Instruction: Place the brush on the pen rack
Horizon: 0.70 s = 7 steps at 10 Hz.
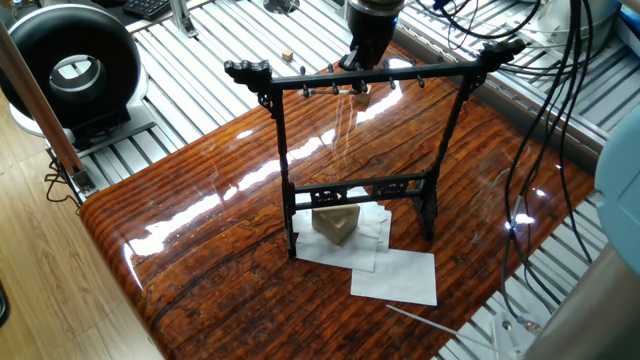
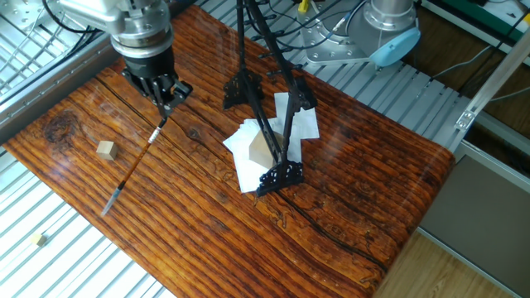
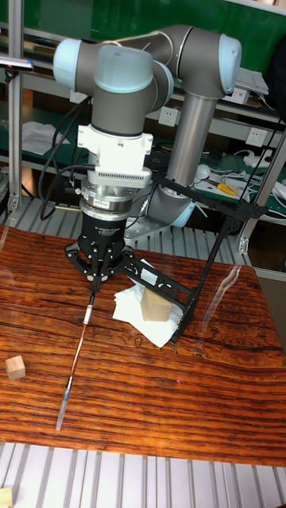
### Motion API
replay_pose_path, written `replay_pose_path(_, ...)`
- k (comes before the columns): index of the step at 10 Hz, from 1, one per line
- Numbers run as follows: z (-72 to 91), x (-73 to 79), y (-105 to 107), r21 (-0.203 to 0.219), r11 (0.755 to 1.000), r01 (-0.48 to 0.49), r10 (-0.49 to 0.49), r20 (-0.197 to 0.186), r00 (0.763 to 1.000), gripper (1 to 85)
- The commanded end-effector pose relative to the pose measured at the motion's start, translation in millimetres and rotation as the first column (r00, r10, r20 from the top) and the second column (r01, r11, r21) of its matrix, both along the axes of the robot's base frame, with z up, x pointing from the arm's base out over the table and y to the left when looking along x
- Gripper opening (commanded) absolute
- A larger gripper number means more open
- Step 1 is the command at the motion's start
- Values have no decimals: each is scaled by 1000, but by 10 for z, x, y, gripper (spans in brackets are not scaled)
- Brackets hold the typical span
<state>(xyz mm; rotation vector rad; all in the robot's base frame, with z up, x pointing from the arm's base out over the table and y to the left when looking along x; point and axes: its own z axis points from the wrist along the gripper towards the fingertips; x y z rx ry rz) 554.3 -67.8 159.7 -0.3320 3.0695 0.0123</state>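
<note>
The brush is a thin rod with a brownish shaft and a grey lower end, and it hangs at a slant. Its low tip is near the table's edge. My gripper is shut on the brush's upper end. The pen rack is a tall black frame standing on white paper to the gripper's right in the tall fixed view. In one fixed view the gripper sits just behind the rack's pegged crossbar.
A tan block sits on white sheets at the rack's foot. A small wooden cube lies beside the brush. A black round device stands off the table. Cables hang at the right.
</note>
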Motion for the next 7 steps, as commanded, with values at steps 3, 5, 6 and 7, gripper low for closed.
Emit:
replay_pose_path(3,41,192,-7,-56,998,-28,28,11,1000,10)
replay_pose_path(5,40,200,53,-36,998,-60,60,14,998,10)
replay_pose_path(6,39,179,41,-41,996,-77,77,5,997,10)
replay_pose_path(7,39,183,33,-45,995,-89,89,6,996,10)
